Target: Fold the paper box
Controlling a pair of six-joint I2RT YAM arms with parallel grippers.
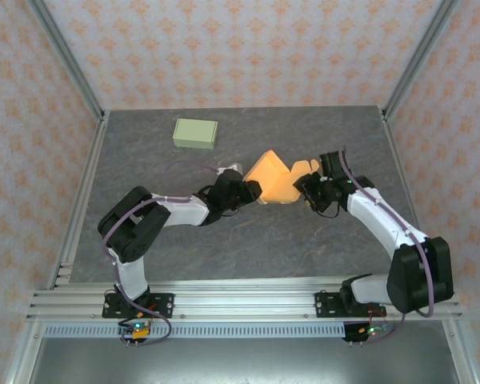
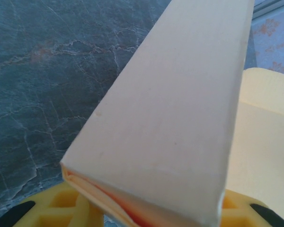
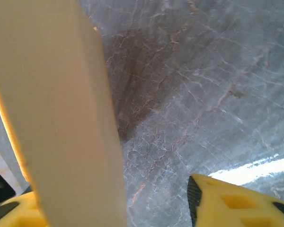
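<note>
— What lies at the back of the grey marbled table (image 1: 224,248)?
— One pale green box (image 1: 195,134), closed and flat, near the far left corner.
— And around the table?
— Walls (image 1: 224,48) with pink patterned wallpaper, and metal posts (image 1: 64,56) at the corners.

Yellow-orange paper box (image 1: 274,180) on grey stone-patterned bench (image 1: 224,248), between left pincer (image 1: 253,190) and right pincer (image 1: 307,189); pale green rectangular carton (image 1: 196,133) beyond.

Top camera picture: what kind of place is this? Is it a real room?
Probably a robot test booth, not a real room. The left arm and right arm are bolted to a metal rail, and patterned panels between metal posts fence in the table.
</note>
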